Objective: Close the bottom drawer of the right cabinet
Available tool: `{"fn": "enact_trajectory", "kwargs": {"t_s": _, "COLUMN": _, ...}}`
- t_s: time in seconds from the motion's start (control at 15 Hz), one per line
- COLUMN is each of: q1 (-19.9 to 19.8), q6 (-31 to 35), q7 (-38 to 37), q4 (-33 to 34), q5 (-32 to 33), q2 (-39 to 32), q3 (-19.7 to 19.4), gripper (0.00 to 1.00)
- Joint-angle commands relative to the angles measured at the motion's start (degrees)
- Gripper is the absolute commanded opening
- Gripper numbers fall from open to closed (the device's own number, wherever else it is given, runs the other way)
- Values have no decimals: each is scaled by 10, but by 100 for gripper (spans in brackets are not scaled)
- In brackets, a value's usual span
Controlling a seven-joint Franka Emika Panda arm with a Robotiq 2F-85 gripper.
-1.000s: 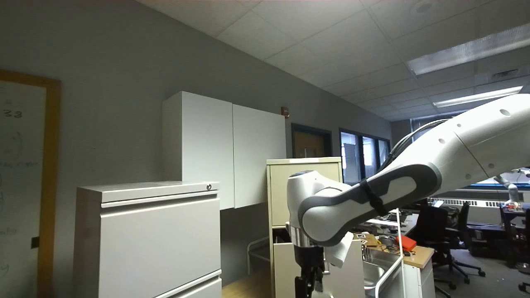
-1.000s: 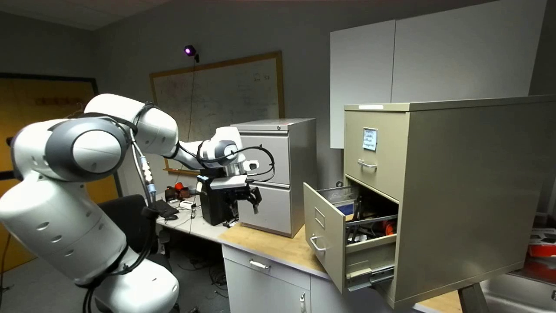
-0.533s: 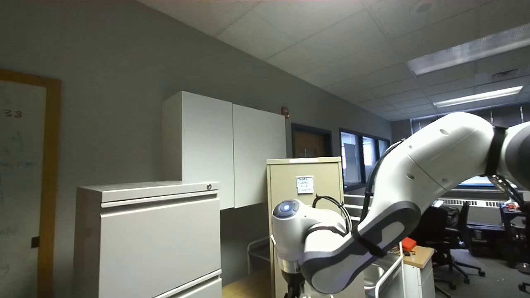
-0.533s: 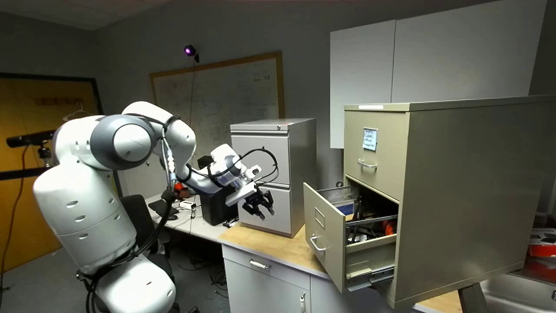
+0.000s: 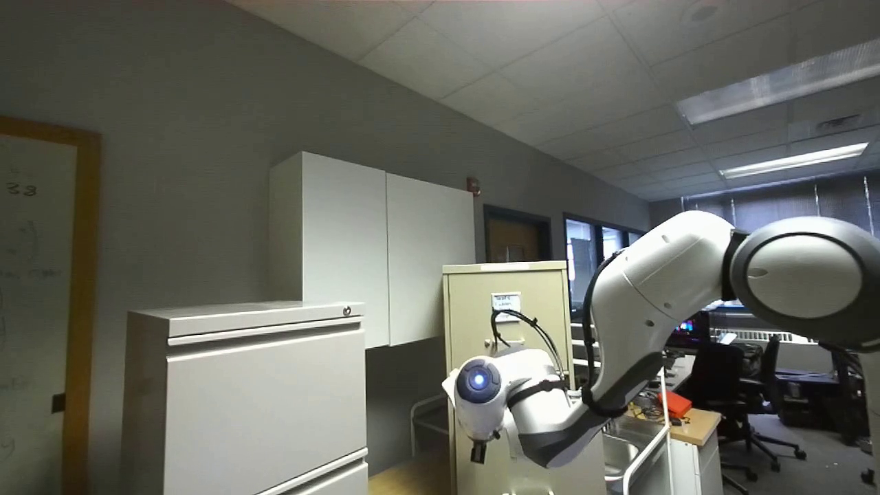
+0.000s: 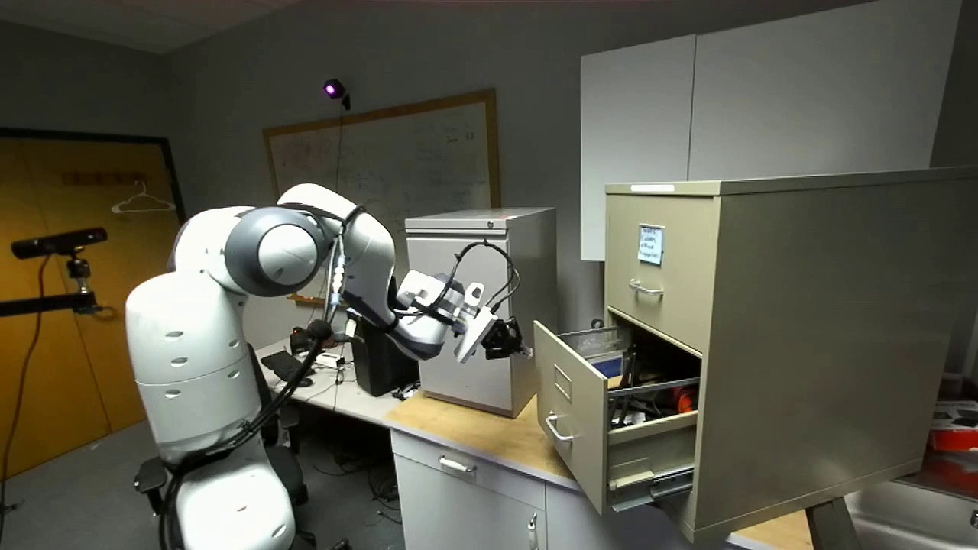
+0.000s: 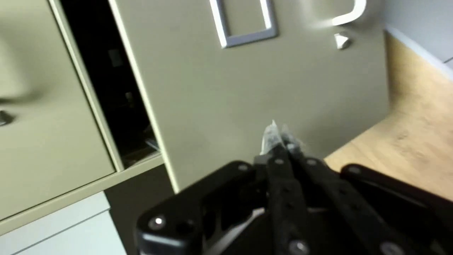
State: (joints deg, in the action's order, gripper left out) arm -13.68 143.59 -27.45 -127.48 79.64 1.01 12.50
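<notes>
While facing the pulled-out bottom drawer (image 6: 587, 420), right of centre in an exterior view, holds the hand (image 7: 281, 140) pressed together with nothing visible between, probably to make one blunt pusher rather than to grip. In the wrist view, has it at lower centre of the frame, ending over bare metal, well apart from the handle (image 7: 350, 17) at upper right and the label holder (image 7: 251, 38) at top centre, presumably so as to shove without snagging. Near the upper left edge of the drawer in an exterior view, but cannot tell whether touching or just short of it. Out of the right cabinet (image 6: 810, 344), at right of the frame, and below the closed upper drawer (image 6: 684, 267), juts forward as the part awaiting a push; seemingly set at about the height of the worktop (image 6: 485, 428), perhaps to come within easy reach. As to the drawer, points front-first toward the left of the frame, slightly down, upright in its face and roughly level in its long axis, running back rightward into the cabinet. Calls next for pressure along that axis, with some risk of skewing if too near the top.
</notes>
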Motion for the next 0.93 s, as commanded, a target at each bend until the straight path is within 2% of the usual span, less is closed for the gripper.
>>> {"fn": "enact_trajectory", "kwargs": {"t_s": 0.0, "q1": -7, "q6": 6, "q7": -92, "q4": 102, "q5": 160, "q2": -92, "q3": -22, "gripper": 0}}
{"fn": "enact_trajectory", "kwargs": {"t_s": 0.13, "q1": -10, "q6": 13, "q7": -140, "q4": 128, "q5": 227, "q2": -130, "q3": -28, "gripper": 0}}
{"fn": "enact_trajectory", "kwargs": {"t_s": 0.2, "q1": -9, "q6": 10, "q7": -157, "q4": 139, "q5": 240, "q2": -146, "q3": -28, "gripper": 0}}
{"fn": "enact_trajectory", "kwargs": {"t_s": 0.27, "q1": 30, "q6": 12, "q7": -174, "q4": 159, "q5": 255, "q2": -169, "q3": -76, "gripper": 0}}
{"fn": "enact_trajectory", "kwargs": {"t_s": 0.47, "q1": 32, "q6": 31, "q7": -209, "q4": 229, "q5": 298, "q2": -234, "q3": -107, "gripper": 0}}
{"fn": "enact_trajectory", "kwargs": {"t_s": 0.53, "q1": 12, "q6": 33, "q7": -215, "q4": 250, "q5": 310, "q2": -252, "q3": -94, "gripper": 0}}
{"fn": "enact_trajectory", "kwargs": {"t_s": 0.87, "q1": -5, "q6": 46, "q7": -250, "q4": 360, "q5": 379, "q2": -325, "q3": -109, "gripper": 0}}
